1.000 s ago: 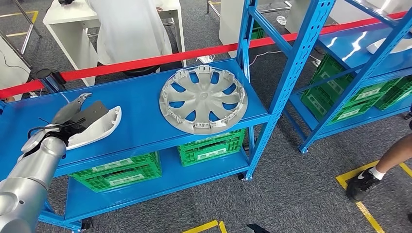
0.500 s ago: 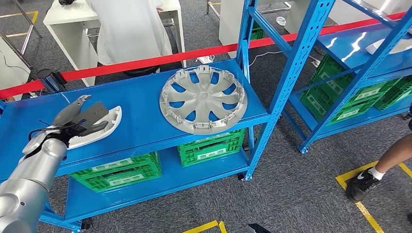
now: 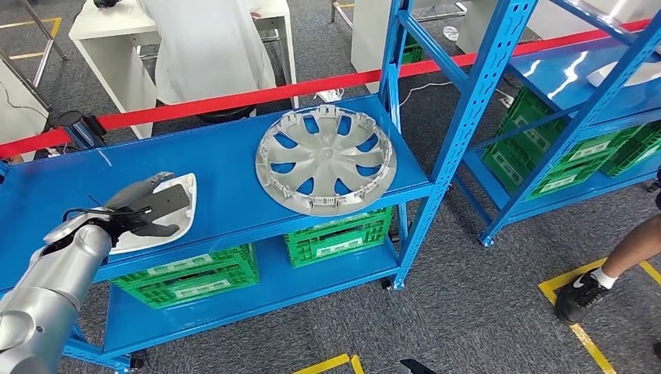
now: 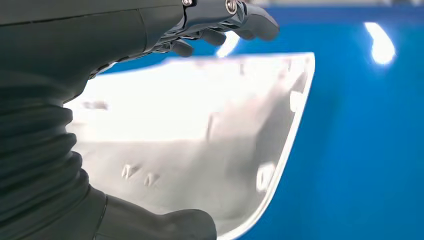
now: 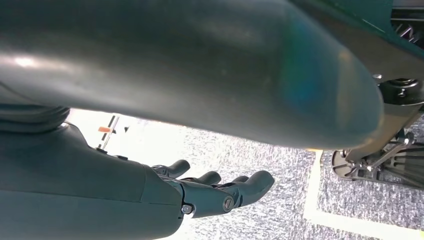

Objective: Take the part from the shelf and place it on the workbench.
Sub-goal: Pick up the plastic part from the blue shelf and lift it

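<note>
White part (image 3: 175, 204) is lying on the top blue shelf (image 3: 226, 175) in the head view, over on the left end, and the left hand (image 3: 144, 210) is right on top of it, fingers spread across the pale inner area with the thumb down at the near edge; can't tell from here if it's actually gripping. Silver wheel cover (image 3: 326, 159) sits well apart from it on the same shelf, green crates (image 3: 339, 235) on the level below, red barrier tape (image 3: 257, 95) behind, and a person in white (image 3: 206, 47) stands past that. Left wrist view: part (image 4: 200, 145) is close up, fingers (image 4: 235, 20) arched over one edge, thumb (image 4: 175, 227) over the part near the opposite one, apart and not clamped as far as I can see. Right wrist view: right hand (image 5: 200, 192) hangs over grey carpet (image 5: 280, 200), fingers loosely extended, holding nothing
</note>
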Robot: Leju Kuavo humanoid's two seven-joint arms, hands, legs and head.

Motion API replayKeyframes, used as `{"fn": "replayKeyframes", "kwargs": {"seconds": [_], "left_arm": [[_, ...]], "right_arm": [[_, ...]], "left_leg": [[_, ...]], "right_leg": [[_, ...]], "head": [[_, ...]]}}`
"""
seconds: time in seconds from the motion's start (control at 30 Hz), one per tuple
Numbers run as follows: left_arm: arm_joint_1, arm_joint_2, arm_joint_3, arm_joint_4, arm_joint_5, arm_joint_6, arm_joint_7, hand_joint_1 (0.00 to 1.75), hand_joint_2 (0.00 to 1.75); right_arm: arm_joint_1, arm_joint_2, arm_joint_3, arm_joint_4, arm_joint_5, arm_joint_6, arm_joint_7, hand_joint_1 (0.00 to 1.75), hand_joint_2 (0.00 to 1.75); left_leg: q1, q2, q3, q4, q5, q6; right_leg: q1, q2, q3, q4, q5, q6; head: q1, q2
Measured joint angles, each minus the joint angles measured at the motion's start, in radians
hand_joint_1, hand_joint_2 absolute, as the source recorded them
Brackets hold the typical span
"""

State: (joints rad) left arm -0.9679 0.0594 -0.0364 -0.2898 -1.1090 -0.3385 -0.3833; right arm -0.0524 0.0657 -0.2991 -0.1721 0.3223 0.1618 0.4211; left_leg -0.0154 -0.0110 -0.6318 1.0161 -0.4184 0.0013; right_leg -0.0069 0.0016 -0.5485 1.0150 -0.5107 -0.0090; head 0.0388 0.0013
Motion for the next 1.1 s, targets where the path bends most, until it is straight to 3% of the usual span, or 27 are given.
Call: {"fn": "replayKeyframes", "kwargs": {"seconds": [0.2,0.53,0.97,1.1], "left_arm": [[-0.001,0.025,-0.023,0.001,0.027,-0.075,-0.05,0.0,1.75],[0.0,0.033,-0.025,-0.001,0.055,-0.021,-0.047,0.0,1.75],[0.0,0.033,-0.045,-0.001,0.071,-0.05,-0.053,0.0,1.75],[0.0,0.032,-0.061,-0.001,0.068,-0.001,-0.001,0.0,1.75]], "right_arm": [[0.001,0.0,0.0,0.0,0.006,0.001,0.0,0.0,0.0],[0.001,0.0,0.0,0.0,0.007,0.0,0.0,0.0,0.0],[0.0,0.0,-0.017,0.0,0.009,0.0,0.0,0.0,0.0],[0.0,0.0,-0.023,0.0,0.003,-0.001,0.0,0.0,0.0]], "left_leg": [[0.0,0.0,0.0,0.0,0.0,0.0],[0.0,0.0,0.0,0.0,0.0,0.0],[0.0,0.0,0.0,0.0,0.0,0.0],[0.0,0.0,0.0,0.0,0.0,0.0]], "right_leg": [[0.0,0.0,0.0,0.0,0.0,0.0],[0.0,0.0,0.0,0.0,0.0,0.0],[0.0,0.0,0.0,0.0,0.0,0.0],[0.0,0.0,0.0,0.0,0.0,0.0]], "head": [[0.0,0.0],[0.0,0.0],[0.0,0.0],[0.0,0.0]]}}
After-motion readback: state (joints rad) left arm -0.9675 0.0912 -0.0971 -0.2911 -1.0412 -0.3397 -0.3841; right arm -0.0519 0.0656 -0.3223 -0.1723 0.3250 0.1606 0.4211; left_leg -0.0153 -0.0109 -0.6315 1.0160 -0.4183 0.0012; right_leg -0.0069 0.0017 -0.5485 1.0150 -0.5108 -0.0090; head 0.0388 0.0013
